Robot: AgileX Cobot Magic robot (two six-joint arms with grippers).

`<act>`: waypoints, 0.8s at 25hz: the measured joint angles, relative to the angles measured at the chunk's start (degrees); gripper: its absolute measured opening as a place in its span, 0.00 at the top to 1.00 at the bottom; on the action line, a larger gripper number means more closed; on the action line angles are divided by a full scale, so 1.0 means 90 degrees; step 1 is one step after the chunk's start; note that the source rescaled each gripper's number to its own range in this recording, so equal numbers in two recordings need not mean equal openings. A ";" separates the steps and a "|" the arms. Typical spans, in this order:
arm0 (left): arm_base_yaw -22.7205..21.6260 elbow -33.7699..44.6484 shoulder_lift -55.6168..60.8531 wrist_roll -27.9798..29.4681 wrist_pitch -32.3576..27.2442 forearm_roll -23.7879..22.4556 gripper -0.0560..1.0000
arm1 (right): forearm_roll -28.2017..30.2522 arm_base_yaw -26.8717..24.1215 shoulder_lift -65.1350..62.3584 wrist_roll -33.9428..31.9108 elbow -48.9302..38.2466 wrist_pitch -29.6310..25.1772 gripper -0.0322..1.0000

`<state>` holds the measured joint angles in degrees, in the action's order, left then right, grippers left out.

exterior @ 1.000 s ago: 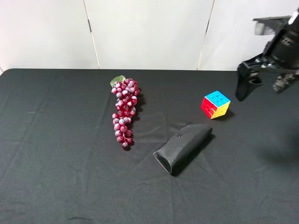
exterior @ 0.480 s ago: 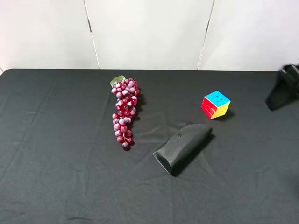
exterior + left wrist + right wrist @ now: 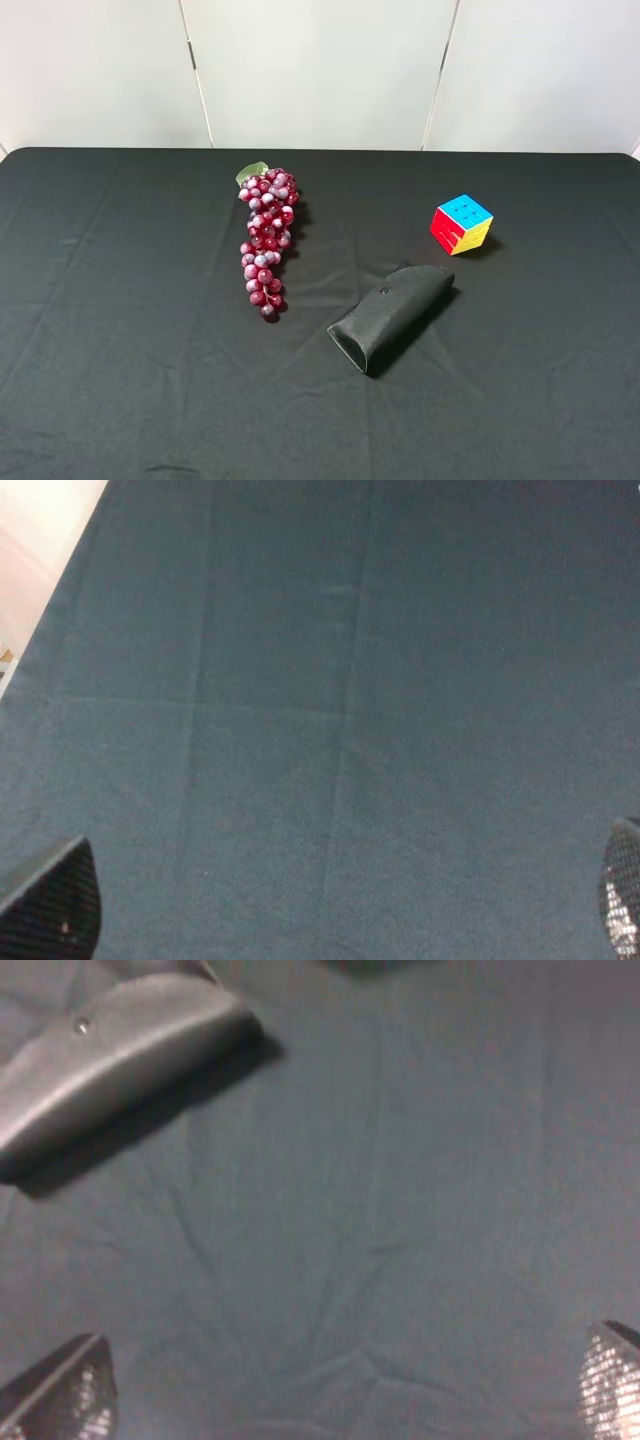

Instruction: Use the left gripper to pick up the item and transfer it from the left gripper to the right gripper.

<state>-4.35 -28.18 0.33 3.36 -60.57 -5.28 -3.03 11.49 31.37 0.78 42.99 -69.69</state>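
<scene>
The puzzle cube [image 3: 462, 224] with red, blue and yellow faces sits on the black cloth at the right of the exterior high view, with nothing touching it. Neither arm shows in that view. In the left wrist view the left gripper [image 3: 340, 905] is open, its fingertips [image 3: 55, 905] wide apart over bare cloth, the cube out of sight. In the right wrist view the right gripper [image 3: 340, 1385] is open, its fingertips [image 3: 610, 1380] wide apart over cloth, empty.
A bunch of dark-red grapes [image 3: 266, 240] lies left of centre. A black tapered pouch [image 3: 392, 315] lies in front of the cube and shows in the right wrist view [image 3: 110, 1060]. The table's left edge [image 3: 40, 610] shows in the left wrist view.
The right arm has pulled back from beside the cube to the right and has left the exterior high view. The cube, grapes and pouch have not moved.
</scene>
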 joint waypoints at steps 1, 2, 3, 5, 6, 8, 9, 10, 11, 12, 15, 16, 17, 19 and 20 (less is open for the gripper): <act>0.0000 0.0000 0.0000 0.0000 0.0000 0.0000 0.00 | 0.0000 0.0000 -0.0345 -0.0009 -0.0122 0.0015 0.01; 0.0000 0.0000 0.0000 0.0000 0.0000 0.0000 0.00 | 0.0000 0.0000 -0.0682 -0.0008 -0.0230 0.0044 0.01; 0.0000 0.0000 0.0000 0.0000 0.0000 0.0000 0.00 | 0.0000 0.0000 -0.0955 -0.0015 -0.0360 0.0088 0.01; 0.0000 0.0000 0.0000 0.0000 0.0000 0.0000 0.00 | 0.0000 0.0000 -0.1568 -0.0028 -0.0599 0.0216 0.01; 0.0000 0.0000 0.0000 0.0000 0.0000 0.0000 0.00 | 0.0006 0.0000 -0.1864 -0.0043 -0.0698 0.0305 0.01; 0.0000 0.0000 0.0000 0.0000 0.0000 0.0000 0.00 | 0.0013 0.0000 -0.2377 -0.0130 -0.0878 0.0470 0.01; 0.0000 0.0000 0.0000 0.0000 0.0000 0.0000 0.00 | 0.0042 0.0000 -0.2633 -0.0153 -0.0928 0.0564 0.01; 0.0000 0.0000 0.0000 0.0000 0.0000 0.0000 0.00 | 0.0079 0.0000 -0.2833 -0.0167 -0.0975 0.0641 0.01; 0.0000 0.0000 0.0000 0.0000 0.0000 0.0000 0.00 | 0.0134 0.0000 -0.3051 -0.0167 -0.1003 0.0701 0.01; 0.0000 0.0000 0.0000 0.0000 0.0000 0.0000 0.00 | 0.0202 0.0000 -0.3250 -0.0175 -0.1026 0.0747 0.01; 0.0000 0.0000 0.0000 0.0000 0.0000 0.0000 0.00 | 0.0336 0.0000 -0.3508 -0.0187 -0.1028 0.0795 0.01; 0.0000 0.0000 0.0000 0.0000 0.0000 0.0000 0.00 | 0.0336 0.0000 -0.3521 -0.0187 -0.1042 0.0795 0.01; 0.0000 0.0000 0.0000 0.0000 0.0000 0.0000 0.00 | 0.0336 0.0000 -0.3520 -0.0187 -0.1075 0.0802 0.01; 0.0000 0.0000 0.0000 0.0000 0.0000 0.0000 0.00 | 0.0336 0.0000 -0.3520 -0.0142 -0.1234 0.0849 0.01; 0.0000 0.0000 0.0000 0.0000 0.0000 0.0000 0.00 | 0.0336 0.0000 -0.3520 -0.0087 -0.1332 0.0891 0.01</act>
<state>-4.35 -28.18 0.33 3.36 -60.57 -5.28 0.00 11.49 -0.32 0.00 31.00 -61.68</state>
